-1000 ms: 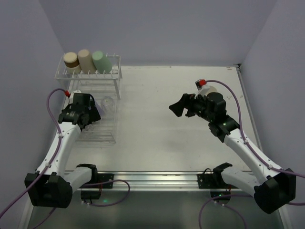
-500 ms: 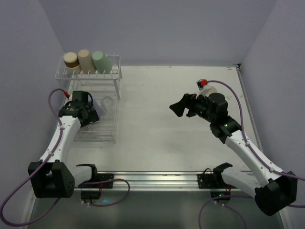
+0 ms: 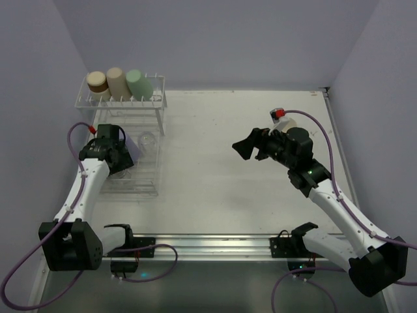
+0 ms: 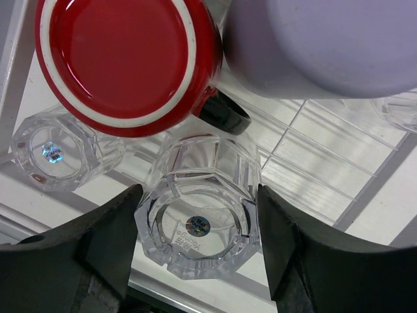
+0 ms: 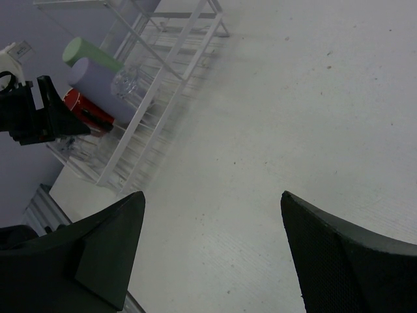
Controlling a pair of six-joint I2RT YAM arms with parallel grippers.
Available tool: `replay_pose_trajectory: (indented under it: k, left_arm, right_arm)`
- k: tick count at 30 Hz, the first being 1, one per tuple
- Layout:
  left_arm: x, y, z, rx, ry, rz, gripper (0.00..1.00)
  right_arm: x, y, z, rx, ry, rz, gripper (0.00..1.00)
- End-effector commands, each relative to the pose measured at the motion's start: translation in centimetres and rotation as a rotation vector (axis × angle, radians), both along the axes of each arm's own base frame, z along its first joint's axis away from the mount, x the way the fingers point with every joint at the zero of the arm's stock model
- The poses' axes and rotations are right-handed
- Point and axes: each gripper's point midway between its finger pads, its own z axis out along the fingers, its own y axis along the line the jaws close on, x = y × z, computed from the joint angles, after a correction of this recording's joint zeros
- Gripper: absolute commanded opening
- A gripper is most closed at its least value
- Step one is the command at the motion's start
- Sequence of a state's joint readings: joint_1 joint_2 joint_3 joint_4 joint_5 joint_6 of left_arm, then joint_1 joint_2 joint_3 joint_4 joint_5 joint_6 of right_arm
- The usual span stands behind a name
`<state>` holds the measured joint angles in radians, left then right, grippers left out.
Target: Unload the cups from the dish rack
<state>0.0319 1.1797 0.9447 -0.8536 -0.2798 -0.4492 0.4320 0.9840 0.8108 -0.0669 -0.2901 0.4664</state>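
Observation:
The white dish rack (image 3: 159, 112) stands at the far left, with brown (image 3: 97, 81), beige (image 3: 117, 81) and pale green (image 3: 138, 83) cups on its raised shelf. My left gripper (image 3: 120, 162) is above the rack's flat base. In the left wrist view both fingers (image 4: 111, 241) press the sides of an upturned clear glass cup (image 4: 199, 225). A red cup (image 4: 124, 59), a purple cup (image 4: 326, 45) and another clear glass (image 4: 55, 150) lie just beyond it. My right gripper (image 3: 251, 147) hangs open over bare table at mid-right, holding nothing.
The right wrist view shows the rack (image 5: 130, 153) from the side, with the green (image 5: 88, 52), purple (image 5: 98, 78) and red (image 5: 85, 111) cups on it. A further clear glass (image 3: 148, 139) sits in the rack. Walls close in on the left, back and right.
The left gripper shifted slightly down over the rack and its jaws have come in against the clear glass cup. The right arm has barely moved.

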Motion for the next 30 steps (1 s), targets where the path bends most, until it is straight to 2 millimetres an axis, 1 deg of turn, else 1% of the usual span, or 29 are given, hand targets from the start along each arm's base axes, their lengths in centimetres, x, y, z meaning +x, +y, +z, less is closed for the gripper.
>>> replay_pose_trajectory:
  k: [1,2,3,7,9,11,12,14,15,16,17,18,19,20,21,22,23,24,25,26,27,29,30]
  left_arm:
    - [0.4,-0.4,1.8,-0.019,-0.072,-0.033,0.51]
    - [0.4,-0.5,2.0,-0.025,-0.084,-0.039,0.48]
    - [0.3,-0.6,2.1,-0.031,-0.09,-0.044,0.43]
    - [0.3,-2.3,3.2,-0.103,-0.145,-0.097,0.31]
    - [0.4,-2.7,4.8,-0.119,-0.21,-0.116,0.26]
    - [0.5,-3.1,6.9,-0.131,-0.28,-0.136,0.24]
    - [0.5,-3.6,7.6,-0.147,-0.302,-0.154,0.24]
    - [0.4,-4.2,10.0,-0.168,-0.377,-0.182,0.22]
    - [0.3,-5.0,10.7,-0.201,-0.401,-0.214,0.22]
    - [0.0,-5.5,12.2,-0.218,-0.453,-0.235,0.22]
    - [0.0,-6.2,13.1,-0.243,-0.487,-0.268,0.22]
    - [-0.3,-8.0,14.3,-0.309,-0.525,-0.348,0.22]
    - [-0.6,-8.8,15.5,-0.337,-0.566,-0.39,0.23]
    - [-0.8,-9.9,16.3,-0.374,-0.589,-0.439,0.23]
    - [-1.4,-11.9,16.3,-0.462,-0.592,-0.521,0.23]
    - [-1.3,-13.0,17.6,-0.514,-0.661,-0.56,0.22]
    - [-1.5,-14.0,18.0,-0.567,-0.691,-0.594,0.22]
    - [-2.5,-15.6,17.4,-0.659,-0.687,-0.66,0.22]
    - [-2.2,-16.4,18.8,-0.714,-0.757,-0.68,0.22]
    - [-2.4,-16.9,19.1,-0.758,-0.782,-0.698,0.2]
    - [-2.9,-17.6,19.4,-0.802,-0.799,-0.733,0.2]
    - [-3.0,-18.4,20.0,-0.874,-0.86,-0.761,0.19]
    - [-3.3,-18.8,20.0,-0.911,-0.862,-0.786,0.19]
  right_arm:
    - [0.0,0.0,0.9,0.006,-0.036,0.003,0.87]
    - [0.1,0.0,0.9,0.005,-0.038,0.003,0.87]
    - [0.1,0.0,0.8,0.004,-0.035,0.005,0.87]
    - [0.0,0.4,0.6,0.02,-0.019,0.022,0.88]
    - [-0.3,1.0,0.9,0.046,-0.014,0.05,0.88]
    - [-0.5,1.2,1.4,0.079,-0.036,0.063,0.88]
    - [-0.8,1.4,1.8,0.109,-0.038,0.067,0.88]
    - [-1.7,1.8,3.2,0.163,-0.074,0.107,0.89]
    - [-2.2,2.1,3.8,0.203,-0.066,0.125,0.89]
    - [-2.7,2.4,4.8,0.241,-0.096,0.152,0.89]
    - [-3.1,2.8,5.1,0.268,-0.096,0.177,0.9]
    - [-4.1,3.5,5.7,0.314,-0.073,0.224,0.9]
    - [-4.6,3.9,6.7,0.351,-0.102,0.249,0.9]
    - [-5.3,4.5,6.4,0.371,-0.09,0.277,0.9]
    - [-5.8,4.9,6.7,0.407,-0.072,0.292,0.9]
    - [-6.1,5.2,7.1,0.437,-0.095,0.308,0.89]
    - [-7.0,6.0,7.1,0.456,-0.091,0.34,0.89]
    - [-7.3,6.3,7.4,0.484,-0.082,0.349,0.88]
    - [-7.7,6.7,7.8,0.505,-0.102,0.369,0.87]
    - [-8.6,7.6,7.9,0.517,-0.097,0.404,0.86]
    - [-8.7,8.1,7.7,0.523,-0.087,0.414,0.85]
    - [-9.3,9.0,8.2,0.548,-0.108,0.44,0.83]
    - [-9.1,9.4,7.8,0.552,-0.097,0.444,0.81]
